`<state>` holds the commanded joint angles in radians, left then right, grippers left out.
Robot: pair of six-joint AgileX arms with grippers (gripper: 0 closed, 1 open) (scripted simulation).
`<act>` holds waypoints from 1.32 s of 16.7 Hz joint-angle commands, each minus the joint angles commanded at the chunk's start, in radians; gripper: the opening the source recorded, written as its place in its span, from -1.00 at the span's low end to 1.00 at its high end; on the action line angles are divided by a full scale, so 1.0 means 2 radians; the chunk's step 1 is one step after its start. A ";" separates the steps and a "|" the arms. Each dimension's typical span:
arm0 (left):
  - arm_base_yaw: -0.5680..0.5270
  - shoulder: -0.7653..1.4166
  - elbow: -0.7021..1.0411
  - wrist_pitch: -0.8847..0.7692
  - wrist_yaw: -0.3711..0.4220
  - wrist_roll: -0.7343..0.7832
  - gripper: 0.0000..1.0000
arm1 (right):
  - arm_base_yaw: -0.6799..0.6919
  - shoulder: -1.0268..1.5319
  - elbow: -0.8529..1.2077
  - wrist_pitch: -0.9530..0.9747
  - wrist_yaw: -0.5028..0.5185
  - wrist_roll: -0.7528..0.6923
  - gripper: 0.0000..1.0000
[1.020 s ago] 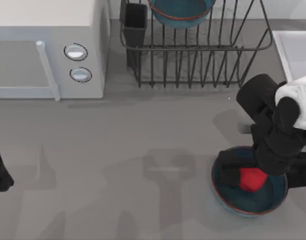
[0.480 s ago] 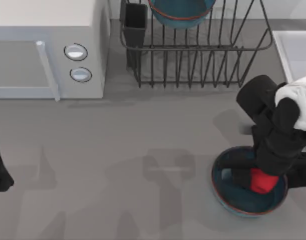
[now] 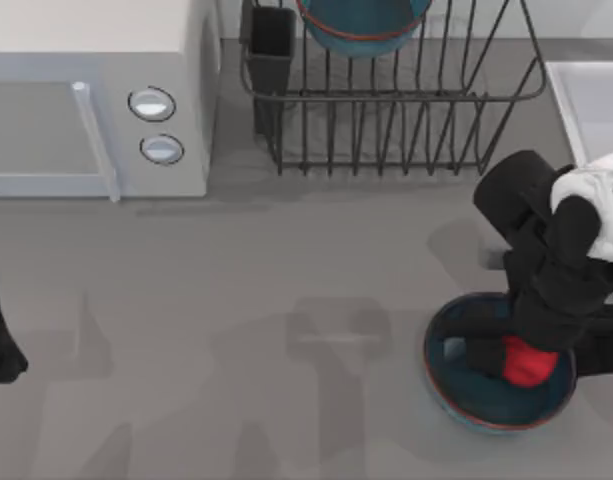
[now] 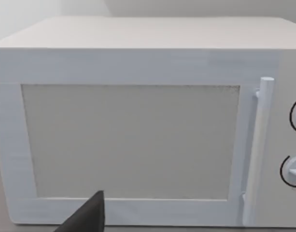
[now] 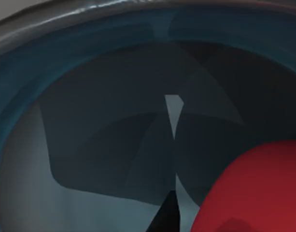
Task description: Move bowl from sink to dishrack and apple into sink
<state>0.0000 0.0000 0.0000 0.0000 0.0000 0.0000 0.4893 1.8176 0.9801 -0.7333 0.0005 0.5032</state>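
White microwave stands at the desk's far left corner, door facing the near side. Door closed; upright bar handle runs along the door's right edge. Two round knobs, one above the other, sit on the panel right of the handle; each is pale with a dark ring around it. Left wrist view shows the microwave front on: door panel flat, beige-grey, framed in white; handle vertical; both knobs cut by the frame edge. Desk is plain grey, carrying soft dark shadows near its middle.
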 joint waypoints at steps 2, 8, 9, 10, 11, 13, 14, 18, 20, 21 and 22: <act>0.000 0.000 0.000 0.000 0.000 0.000 1.00 | 0.000 0.000 0.000 0.000 0.000 0.000 -1.00; 0.000 0.000 0.000 0.000 0.000 0.000 1.00 | -0.001 -0.029 0.048 -0.064 0.000 -0.002 -1.00; 0.000 0.000 0.000 0.000 0.000 0.000 1.00 | -0.001 -0.037 0.063 -0.091 -0.001 -0.002 -1.00; 0.000 0.000 0.000 0.000 0.000 0.000 1.00 | -0.001 -0.045 0.079 -0.120 -0.001 -0.003 -1.00; 0.000 0.000 0.000 0.000 0.000 0.000 1.00 | -0.002 -0.053 0.094 -0.147 -0.001 -0.003 -1.00; 0.000 0.000 0.000 0.000 0.000 0.000 1.00 | -0.002 -0.069 0.120 -0.186 -0.001 -0.004 -1.00; 0.000 0.000 0.000 0.000 0.000 0.000 1.00 | -0.003 -0.075 0.129 -0.198 -0.001 -0.005 -1.00; 0.000 0.000 0.000 0.000 0.000 0.000 1.00 | -0.003 -0.081 0.135 -0.205 -0.001 -0.005 -1.00; 0.000 0.000 0.000 0.000 0.000 0.000 1.00 | -0.003 -0.078 0.133 -0.204 0.001 -0.005 -1.00; 0.000 0.000 0.000 0.000 0.000 0.000 1.00 | -0.005 -0.079 0.132 -0.199 -0.001 -0.008 -1.00; 0.000 0.000 0.000 0.000 0.000 0.000 1.00 | -0.009 -0.078 0.131 -0.189 -0.005 -0.013 -1.00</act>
<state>0.0000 0.0000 0.0000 0.0000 0.0000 0.0000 0.4718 1.6609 1.2412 -1.1115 -0.0091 0.4777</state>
